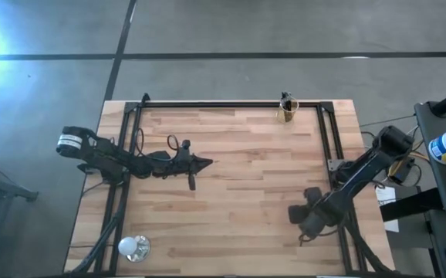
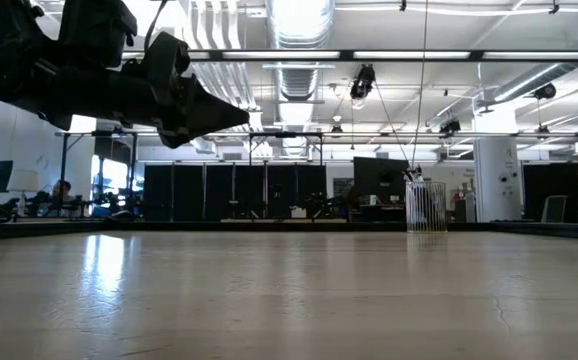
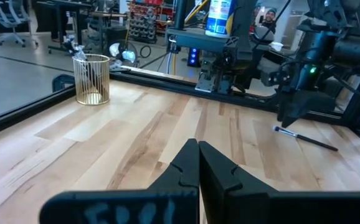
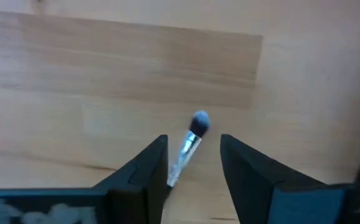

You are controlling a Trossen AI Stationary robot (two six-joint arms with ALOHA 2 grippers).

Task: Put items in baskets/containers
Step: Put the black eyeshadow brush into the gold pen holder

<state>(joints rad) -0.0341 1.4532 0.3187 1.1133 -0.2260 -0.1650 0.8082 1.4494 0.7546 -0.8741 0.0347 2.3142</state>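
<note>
Brush [image 4: 189,146] lies on the table between the right hand's [image 4: 194,163] parted fingers

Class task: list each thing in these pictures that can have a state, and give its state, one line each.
Left gripper: shut, empty, raised over the table's middle.
Right gripper: open, low over a brush on the table's right side.
Brush: lying flat on the table between the right gripper's fingers, not gripped.
Cup: upright at the far edge, brushes standing inside.
Ball: resting at the near left corner.
</note>
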